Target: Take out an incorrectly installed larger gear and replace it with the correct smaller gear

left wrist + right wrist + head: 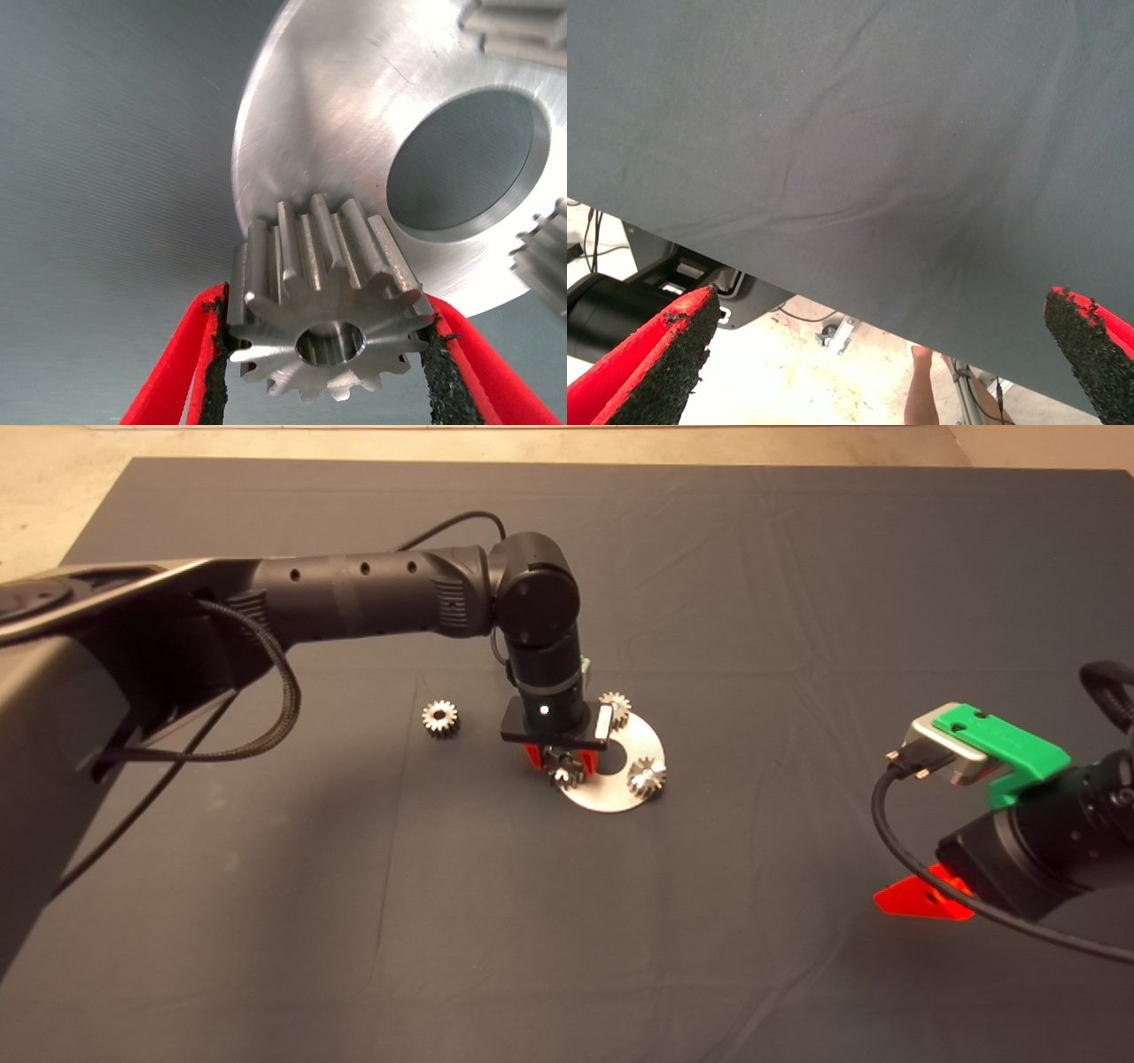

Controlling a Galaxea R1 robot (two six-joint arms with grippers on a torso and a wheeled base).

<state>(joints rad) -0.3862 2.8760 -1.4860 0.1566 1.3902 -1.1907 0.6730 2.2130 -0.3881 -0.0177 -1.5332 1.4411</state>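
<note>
My left gripper (563,762) reaches down at the near-left rim of the round silver plate (620,793). It is shut on a bright silver gear with pointed teeth and a centre hole, which I take for the larger gear (328,305). In the left wrist view, both black pads (211,372) press its sides, and I cannot tell whether it sits on the plate (337,115) or hangs just above it. The smaller gear (440,717), bright silver, lies loose on the mat left of the plate. My right gripper (921,899) waits open at the lower right.
Two more gears stand on the plate, one at its far side (614,707) and one at its right (647,777). The plate has a large round hole (465,164). The right wrist view shows bare mat (859,133), the floor beyond and a person's leg (926,390).
</note>
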